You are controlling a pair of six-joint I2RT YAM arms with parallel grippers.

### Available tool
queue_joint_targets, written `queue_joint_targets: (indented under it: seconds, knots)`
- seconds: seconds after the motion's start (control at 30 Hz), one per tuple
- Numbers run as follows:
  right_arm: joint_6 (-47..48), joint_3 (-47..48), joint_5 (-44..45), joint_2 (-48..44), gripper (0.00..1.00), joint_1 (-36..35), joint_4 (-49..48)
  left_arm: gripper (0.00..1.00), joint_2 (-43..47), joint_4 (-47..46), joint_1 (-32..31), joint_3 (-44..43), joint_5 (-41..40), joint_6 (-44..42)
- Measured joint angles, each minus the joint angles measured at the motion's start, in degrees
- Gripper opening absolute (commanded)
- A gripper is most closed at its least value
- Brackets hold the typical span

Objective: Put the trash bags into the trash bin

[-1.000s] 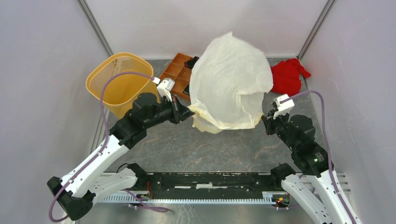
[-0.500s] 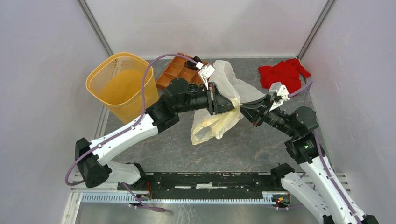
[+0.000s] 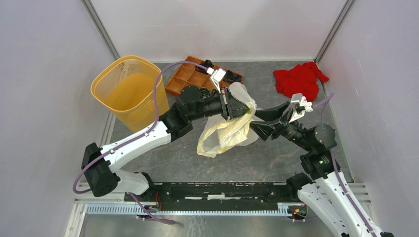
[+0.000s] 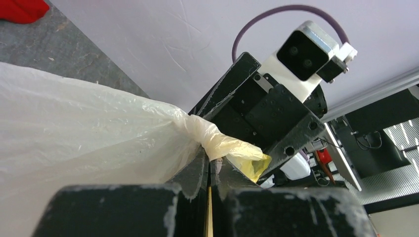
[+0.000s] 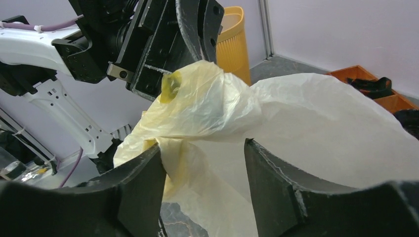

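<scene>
The trash bag (image 3: 225, 136), a cream-white translucent film, hangs bunched in mid-air over the table's middle. My left gripper (image 3: 233, 106) is shut on a twisted corner of it; in the left wrist view the jaws (image 4: 209, 165) press together on the film (image 4: 89, 128). My right gripper (image 3: 254, 122) faces it from the right. Its fingers stand open on either side of the bag (image 5: 296, 113), and the right gripper (image 5: 202, 145) pinches nothing. The yellow trash bin (image 3: 129, 89) stands upright at the back left, well apart from the bag, and also shows in the right wrist view (image 5: 232, 42).
A brown compartmented wooden tray (image 3: 185, 79) lies behind the left gripper, next to the bin. A red cloth (image 3: 299, 80) lies at the back right. Side walls close in the table on the left, right and back.
The billowed bag has collapsed into a hanging bunch. My left arm swung right and took the bag's end by the right gripper. The right gripper has opened off the film.
</scene>
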State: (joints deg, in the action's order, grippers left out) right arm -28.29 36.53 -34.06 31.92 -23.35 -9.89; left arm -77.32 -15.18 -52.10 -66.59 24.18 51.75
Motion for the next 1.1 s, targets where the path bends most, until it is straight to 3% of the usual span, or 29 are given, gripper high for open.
queue_joint_targets:
  seconds: [0.13, 0.3, 0.43, 0.5, 0.53, 0.6, 0.7, 0.77, 0.83, 0.9, 0.97, 1.1]
  knots:
    - [-2.0, -2.2, 0.1, -0.4, 0.88, 0.0, -2.7, 0.02, -0.2, 0.0, 0.0, 0.0, -1.4, 0.2]
    - [-3.7, -4.0, 0.9, 0.4, 0.92, 0.0, -6.9, 0.02, -2.8, -1.7, 0.0, -0.1, 0.4, 1.9]
    - [-4.8, -4.3, 1.0, 3.2, 0.85, 0.0, -11.3, 0.02, -5.0, -2.4, -0.2, -0.1, 2.4, 3.4]
    - [-5.8, -5.1, 0.6, 4.7, 0.73, 0.0, -14.2, 0.02, -5.4, -2.6, -0.4, -0.1, 3.1, 3.8]
    - [-6.4, -5.7, 0.0, 5.2, 0.62, 0.0, -15.7, 0.03, -5.4, -2.6, -0.4, -0.1, 3.2, 3.8]
    - [-7.5, -7.2, -1.0, 5.9, 0.48, -0.2, -19.3, 0.16, -5.4, -2.5, -0.3, -0.1, 3.3, 3.8]
    - [-9.0, -9.6, -2.4, 6.6, 0.21, -0.1, -23.0, 0.52, -5.2, -0.5, -0.2, -1.4, 3.7, 3.3]
    - [-9.9, -10.5, -3.0, 7.4, 0.13, 0.1, -23.8, 0.73, -4.5, 2.4, -0.2, -3.5, 3.8, 1.0]
    - [-10.0, -10.7, -2.8, 8.3, 0.08, 0.1, -23.7, 0.86, -4.0, 6.5, -0.5, -6.0, 2.9, -1.6]
    - [-9.5, -10.7, -2.4, 8.2, 0.01, 0.1, -23.2, 0.94, -3.5, 12.1, -0.8, -8.9, 1.2, -5.1]
    - [-7.8, -10.6, -1.7, 7.5, 0.01, 0.1, -21.0, 0.99, -3.1, 18.7, -0.9, -12.0, -1.7, -9.2]
    - [-0.3, -7.5, 4.3, 6.0, 0.01, 0.0, -6.9, 1.00, -1.4, 34.8, -1.0, -19.1, -14.6, -19.3]
